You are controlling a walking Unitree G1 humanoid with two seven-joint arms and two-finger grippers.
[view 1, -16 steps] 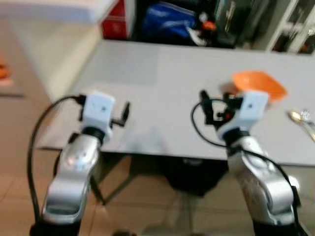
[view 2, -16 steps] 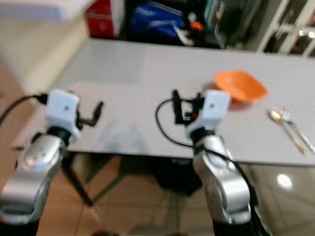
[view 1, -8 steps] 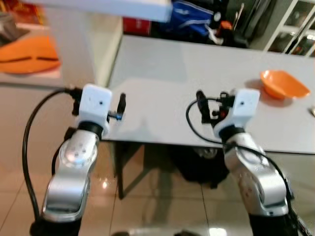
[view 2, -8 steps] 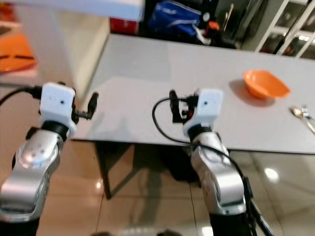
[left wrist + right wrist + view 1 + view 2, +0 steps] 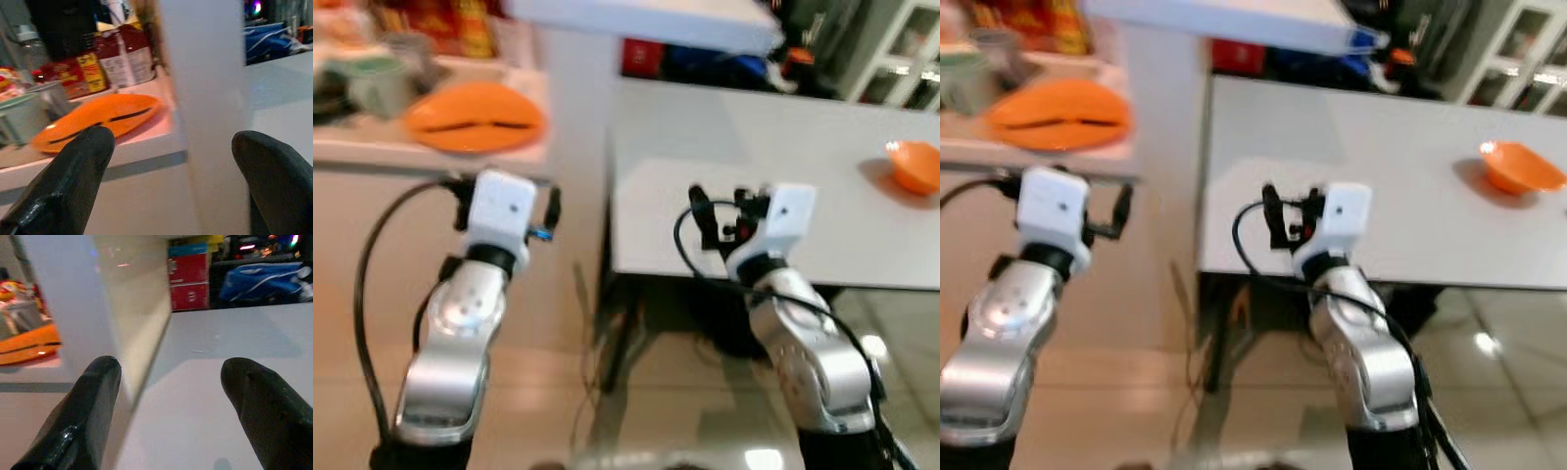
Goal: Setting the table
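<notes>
left pincer (image 5: pixel 171 171) spread, empty | right pincer (image 5: pixel 171 401) spread | orange plates (image 5: pixel 475 116), possibly stacked, on counter (image 5: pixel 372 157)

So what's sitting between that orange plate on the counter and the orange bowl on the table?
In the left eye view, a white pillar stands between the orange plate and the orange bowl; past it, bare grey table.

We stand in a home's kitchen or dining area: a grey bench (image 5: pixel 773 176) on a glossy tiled floor (image 5: pixel 685 411), an orange bowl (image 5: pixel 913 164) on it. Left of the bench, a white counter (image 5: pixel 372 157) carries an orange plate (image 5: pixel 475 116) and food packets (image 5: pixel 102 63).
</notes>
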